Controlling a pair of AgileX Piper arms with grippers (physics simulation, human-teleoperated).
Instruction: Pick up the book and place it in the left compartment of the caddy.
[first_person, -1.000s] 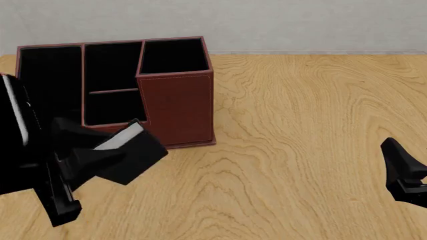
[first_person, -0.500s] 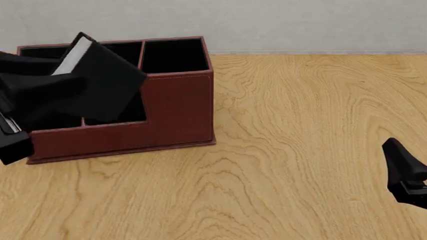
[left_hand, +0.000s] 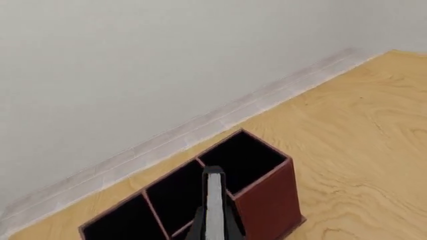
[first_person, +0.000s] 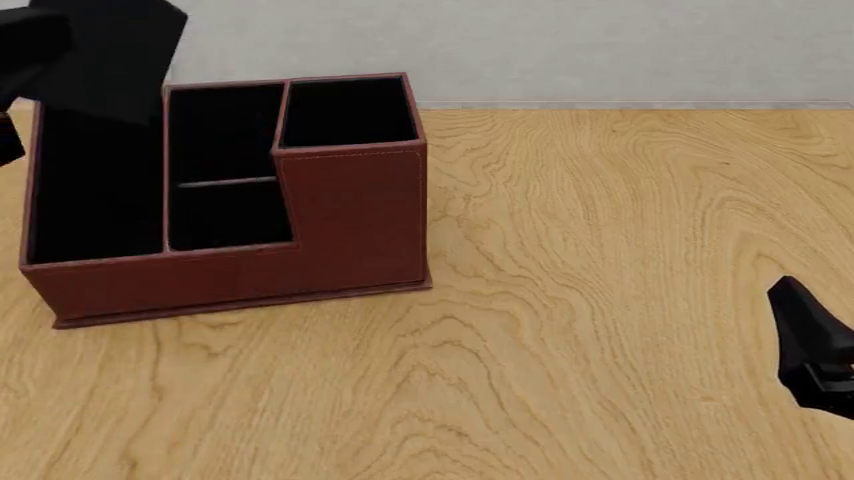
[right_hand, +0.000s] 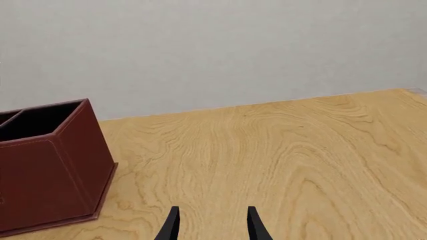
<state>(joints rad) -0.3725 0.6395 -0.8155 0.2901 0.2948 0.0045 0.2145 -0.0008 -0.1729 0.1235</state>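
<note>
1 book (first_person: 114, 55) clamped in left gripper (left_hand: 213, 227), 1 caddy (first_person: 354, 215) with 4 sections, right gripper (right_hand: 211, 224) parted, holding nothing

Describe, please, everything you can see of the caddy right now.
The caddy is a reddish-brown, leather-look box with pale stitching and a black interior. It stands upright on the table near the back wall. It has four sections: a long left compartment, two small middle ones and a taller square corner section. All look empty; nothing touches it.

Left tool (first_person: 27, 50) and book (first_person: 114, 55) partly beyond the front view's top-left edge.
</note>
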